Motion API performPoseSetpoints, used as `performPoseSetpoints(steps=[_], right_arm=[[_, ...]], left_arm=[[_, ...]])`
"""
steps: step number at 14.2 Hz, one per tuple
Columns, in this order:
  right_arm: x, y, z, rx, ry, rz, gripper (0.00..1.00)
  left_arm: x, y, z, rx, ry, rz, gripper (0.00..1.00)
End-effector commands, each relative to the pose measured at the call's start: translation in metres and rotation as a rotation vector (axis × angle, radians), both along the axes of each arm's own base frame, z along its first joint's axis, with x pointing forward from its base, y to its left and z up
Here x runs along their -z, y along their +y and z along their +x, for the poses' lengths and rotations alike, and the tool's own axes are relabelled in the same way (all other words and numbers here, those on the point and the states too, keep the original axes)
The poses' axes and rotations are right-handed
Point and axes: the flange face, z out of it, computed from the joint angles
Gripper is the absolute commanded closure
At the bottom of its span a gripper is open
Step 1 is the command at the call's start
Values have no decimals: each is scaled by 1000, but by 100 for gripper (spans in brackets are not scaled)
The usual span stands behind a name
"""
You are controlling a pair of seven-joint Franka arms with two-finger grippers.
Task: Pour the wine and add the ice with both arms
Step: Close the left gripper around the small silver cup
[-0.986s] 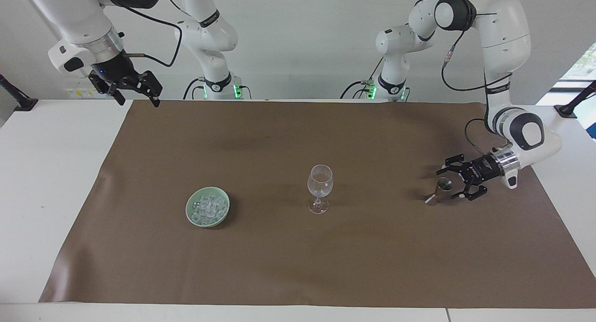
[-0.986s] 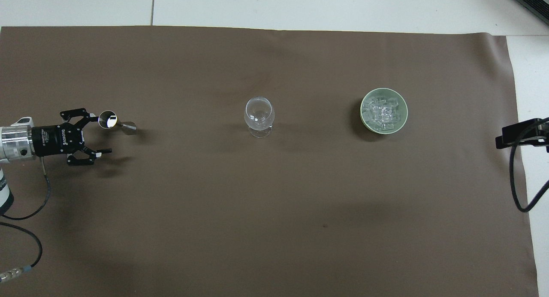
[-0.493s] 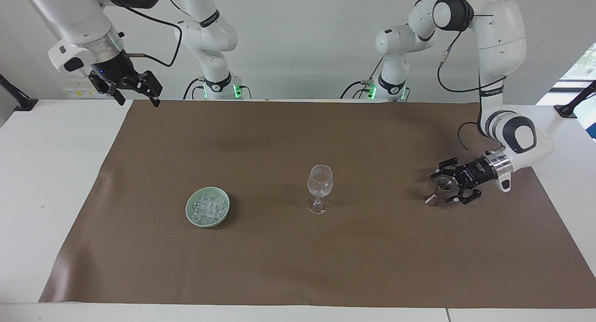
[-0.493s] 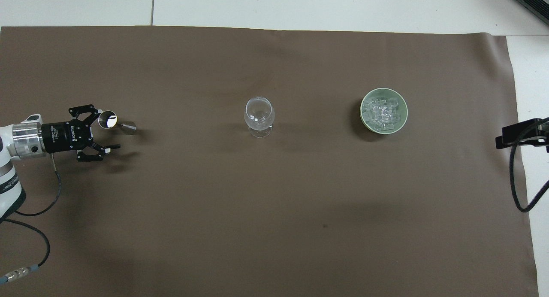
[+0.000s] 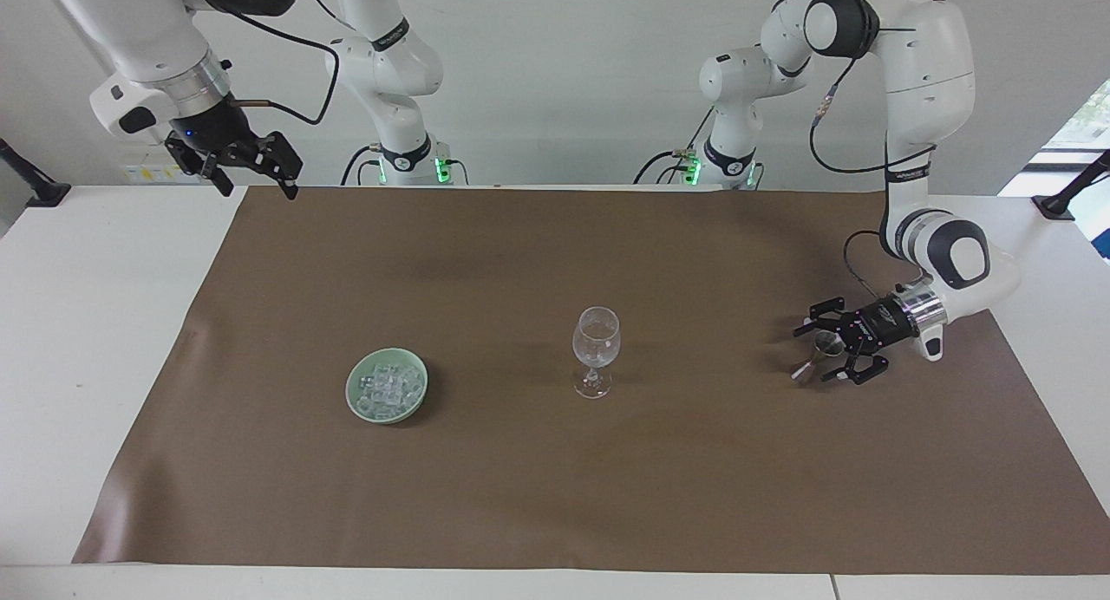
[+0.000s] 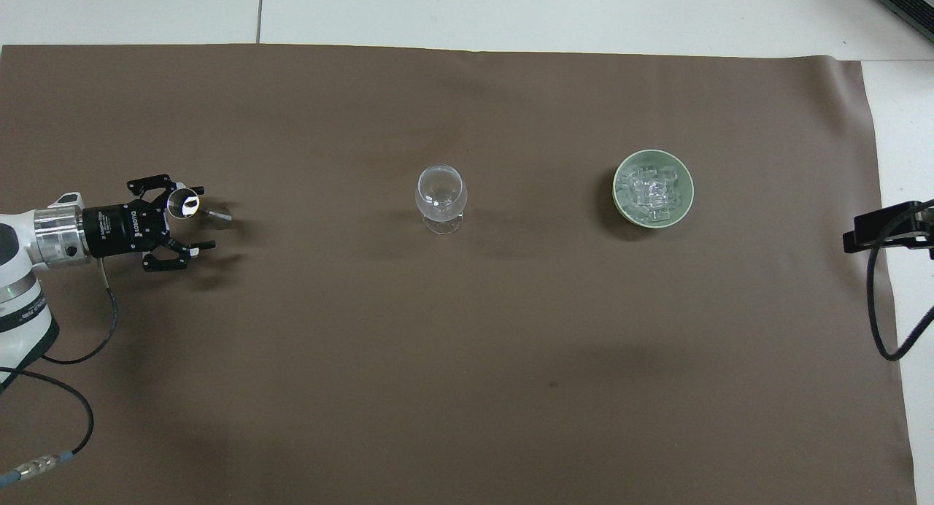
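Note:
A small metal jigger (image 5: 822, 354) (image 6: 184, 203) stands on the brown mat at the left arm's end of the table. My left gripper (image 5: 813, 355) (image 6: 200, 220) lies level just above the mat, open, with the jigger between its fingers; whether they touch it I cannot tell. An empty clear wine glass (image 5: 597, 340) (image 6: 441, 195) stands upright mid-mat. The ice (image 5: 388, 385) (image 6: 651, 191) is heaped in a pale green dish (image 5: 355, 398) (image 6: 619, 201) toward the right arm's end. My right gripper (image 5: 258, 177) waits open, raised over the mat's edge at the right arm's end. No wine shows.
The brown mat (image 5: 555, 496) (image 6: 467, 359) covers most of the white table (image 5: 87, 322). Black camera mounts sit at the table's corners near the robots (image 5: 1071, 188). A black part with a cable (image 6: 886, 228) pokes in at the right arm's end.
My left gripper has slid toward the jigger, so the jigger now sits between its open fingers. The right arm, glass and dish have not moved.

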Motion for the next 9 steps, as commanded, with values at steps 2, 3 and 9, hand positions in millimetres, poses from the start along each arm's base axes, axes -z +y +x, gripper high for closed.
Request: performPoseSetpoints(steps=[2, 3, 9], right_arm=[[-1, -1, -1, -24, -15, 3, 0], [-1, -1, -1, -24, -15, 3, 0], [-1, -1, -1, -24, -15, 3, 0]], left_arm=[[4, -3, -2, -28, -10, 2, 0], [4, -3, -2, -27, -10, 1, 0], [4, -4, -2, -29, -7, 0, 13]])
